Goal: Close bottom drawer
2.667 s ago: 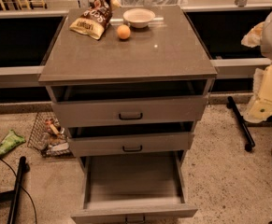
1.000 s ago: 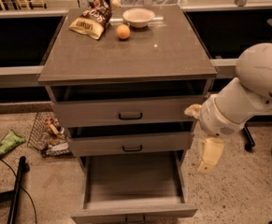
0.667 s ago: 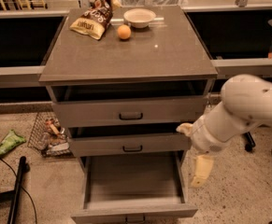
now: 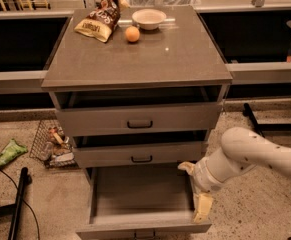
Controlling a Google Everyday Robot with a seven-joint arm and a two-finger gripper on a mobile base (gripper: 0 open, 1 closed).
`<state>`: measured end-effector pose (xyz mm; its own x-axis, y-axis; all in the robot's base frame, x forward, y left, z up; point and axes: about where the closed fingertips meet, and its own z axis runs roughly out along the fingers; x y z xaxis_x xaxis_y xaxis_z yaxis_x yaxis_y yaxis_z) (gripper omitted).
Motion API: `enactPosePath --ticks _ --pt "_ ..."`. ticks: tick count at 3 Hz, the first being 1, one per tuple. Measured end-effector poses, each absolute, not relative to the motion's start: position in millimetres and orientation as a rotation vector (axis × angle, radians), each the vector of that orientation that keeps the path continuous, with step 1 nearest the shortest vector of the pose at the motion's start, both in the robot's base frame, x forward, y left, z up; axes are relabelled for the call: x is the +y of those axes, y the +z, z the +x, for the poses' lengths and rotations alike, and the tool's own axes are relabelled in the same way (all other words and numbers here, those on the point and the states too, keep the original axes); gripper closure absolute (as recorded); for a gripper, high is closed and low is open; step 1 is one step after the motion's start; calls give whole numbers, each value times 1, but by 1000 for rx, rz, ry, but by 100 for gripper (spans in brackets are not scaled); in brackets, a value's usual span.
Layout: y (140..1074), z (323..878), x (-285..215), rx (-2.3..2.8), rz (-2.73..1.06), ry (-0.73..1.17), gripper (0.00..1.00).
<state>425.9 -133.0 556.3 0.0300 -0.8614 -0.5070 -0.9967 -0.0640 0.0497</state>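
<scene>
Presently, the grey cabinet [image 4: 175, 59] is recorded with the bottom drawer [image 4: 142, 196] pulled well out at its base. The gripper [image 4: 201, 211] is held low at the cabinet's right front; it is fully open. A bowl [image 4: 149, 18] and an orange [image 4: 132, 34] are noted on the cabinet's surface.

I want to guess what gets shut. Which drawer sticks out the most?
The bottom drawer: its whole inside shows, while the top drawer and middle drawer open just a crack. The tool hangs by its right front corner.
</scene>
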Motion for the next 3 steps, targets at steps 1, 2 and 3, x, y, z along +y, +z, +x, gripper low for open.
enactPosePath --ticks 1,2,3 --pt "480 414 -123 1903 -1947 742 0" --pt "480 414 -123 1903 -1948 742 0" --pt "444 418 -115 1860 -1977 792 0"
